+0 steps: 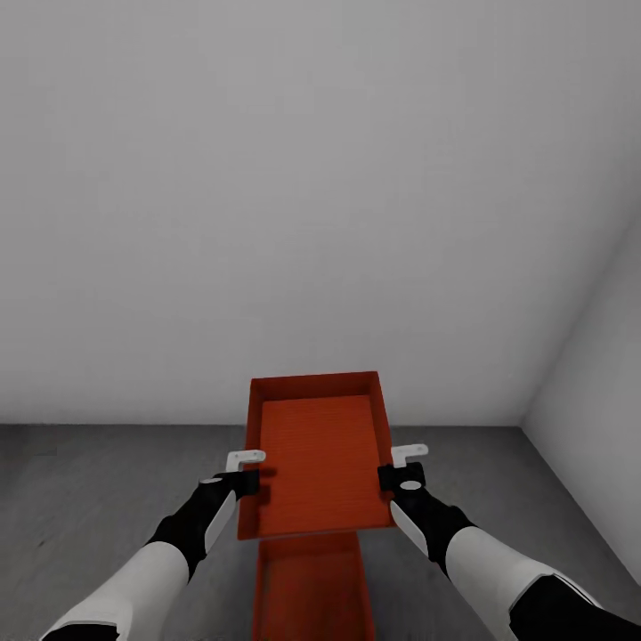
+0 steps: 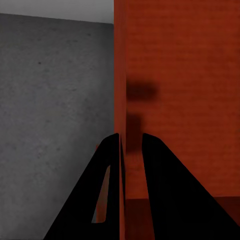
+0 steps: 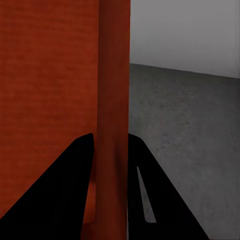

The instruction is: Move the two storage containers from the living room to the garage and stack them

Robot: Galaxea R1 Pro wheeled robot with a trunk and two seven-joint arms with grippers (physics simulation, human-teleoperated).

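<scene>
I hold one orange-red storage container (image 1: 319, 450) up in front of me with both arms, above the dark grey concrete floor (image 1: 89, 481). My left gripper (image 1: 254, 479) is shut on its left wall (image 2: 119, 75), one finger on each side. My right gripper (image 1: 392, 474) is shut on its right wall (image 3: 114, 100) the same way. The second storage container (image 1: 312, 588) is lower down and closer to my body than the held one, partly hidden by it. The ribbed inner base (image 2: 190, 90) of the held bin faces up.
A plain white wall (image 1: 267, 196) stands close ahead. A second white wall (image 1: 596, 338) meets it at a corner on the right. Bare concrete spreads to the left and right of the bins.
</scene>
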